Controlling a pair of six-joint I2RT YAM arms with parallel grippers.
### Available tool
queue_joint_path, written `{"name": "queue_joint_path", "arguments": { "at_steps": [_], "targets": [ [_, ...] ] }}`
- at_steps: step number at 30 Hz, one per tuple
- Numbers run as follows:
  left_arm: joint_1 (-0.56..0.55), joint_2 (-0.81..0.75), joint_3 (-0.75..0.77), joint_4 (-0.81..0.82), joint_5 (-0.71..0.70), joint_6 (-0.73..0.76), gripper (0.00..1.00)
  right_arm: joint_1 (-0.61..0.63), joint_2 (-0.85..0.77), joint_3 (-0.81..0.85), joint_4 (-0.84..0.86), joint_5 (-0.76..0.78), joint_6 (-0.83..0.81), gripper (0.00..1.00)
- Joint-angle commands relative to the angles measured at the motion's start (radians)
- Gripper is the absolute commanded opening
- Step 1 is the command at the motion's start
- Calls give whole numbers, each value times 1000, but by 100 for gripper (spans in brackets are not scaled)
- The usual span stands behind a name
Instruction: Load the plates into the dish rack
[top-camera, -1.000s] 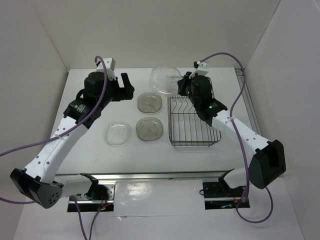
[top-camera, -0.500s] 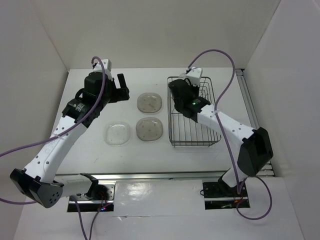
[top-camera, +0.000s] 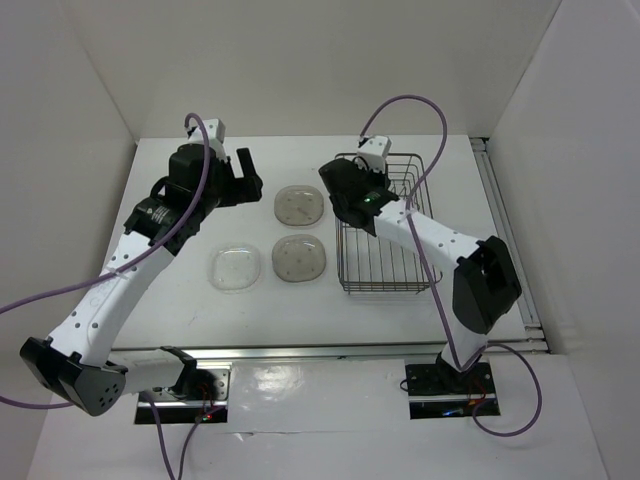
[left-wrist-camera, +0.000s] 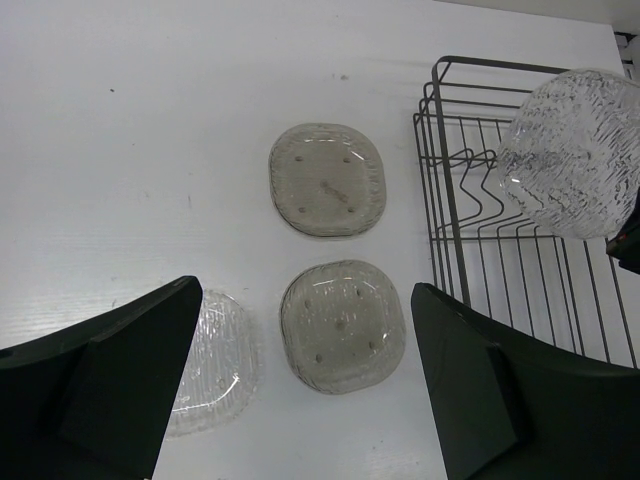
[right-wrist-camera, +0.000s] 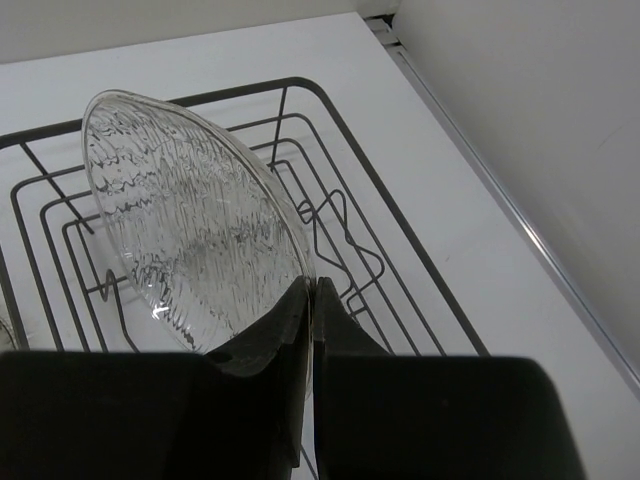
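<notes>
1. Left gripper (left-wrist-camera: 305, 390): my jaws stand fully apart and hold nothing. They hang above the table (top-camera: 180, 300), over the left group of plates.

2. Near row, on the table:
- Flat clear plate (left-wrist-camera: 215, 360), at the left, partly behind my left finger in the left wrist view.
- Near speckled plate (left-wrist-camera: 342, 326), greyish-tan with dark specks, just beside it on the right and not touching it.

3. Behind that row:
- Far speckled plate (left-wrist-camera: 327, 180), the same colour, lying flat and apart from the near one.

4. Dish rack (left-wrist-camera: 455, 220): a dark thin-wire basket to the right of both speckled plates, standing on the table. A row of bent upright prongs runs across its inside.

5. Right gripper (right-wrist-camera: 310, 290): my jaws are closed on the rim of the held clear plate (right-wrist-camera: 190, 230), pinching its lower edge.
- The plate has a ribbed, rippled surface.
- It stands on edge, tilted, over the inside of the rack toward its far end, above the prongs.
- I cannot tell whether it touches the wires.

6. Markings: a green light shows on my right arm in the top view. Any lettering there is too small to read.
</notes>
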Motion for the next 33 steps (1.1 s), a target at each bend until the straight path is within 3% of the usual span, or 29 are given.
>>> {"name": "queue_joint_path", "arguments": {
  "at_steps": [1, 15, 33],
  "targets": [
    [5, -19, 27, 36, 17, -18, 100, -2, 42, 44, -18, 48, 64, 0],
    [5, -38, 18, 54, 56, -9, 100, -2, 161, 133, -79, 52, 119, 0],
    [5, -38, 9, 63, 84, 0, 100, 7, 105, 136, -97, 95, 156, 0]
  ]
}}
